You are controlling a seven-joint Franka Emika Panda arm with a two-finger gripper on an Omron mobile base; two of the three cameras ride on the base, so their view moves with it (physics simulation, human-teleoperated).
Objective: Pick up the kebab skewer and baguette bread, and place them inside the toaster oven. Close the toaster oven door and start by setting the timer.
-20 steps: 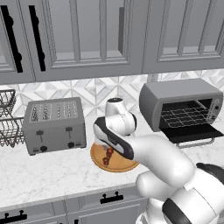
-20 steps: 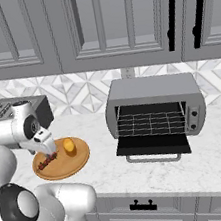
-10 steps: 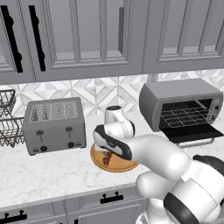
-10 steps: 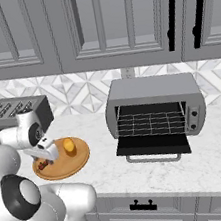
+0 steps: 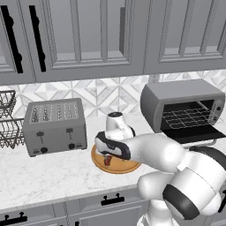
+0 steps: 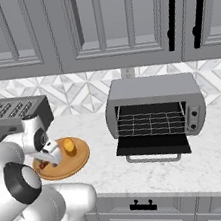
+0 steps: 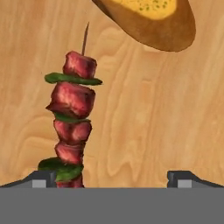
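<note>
On the marble counter, a round wooden board [image 5: 115,161] sits just right of a grey slotted toaster [image 5: 54,125], and on it lies the kebab skewer [image 7: 71,123], a thin stick threaded with dark red meat chunks and green slices, its pointed tip aimed toward the orange-tan baguette bread [image 6: 69,147] near it on the same board. The gripper [image 7: 112,178] hangs low over the board, jaws spread wide, one fingertip at the skewer's lower end. Well right of the board, the grey toaster oven [image 6: 155,108] stands with the toaster oven door [image 6: 152,146] folded down, wire rack showing.
</note>
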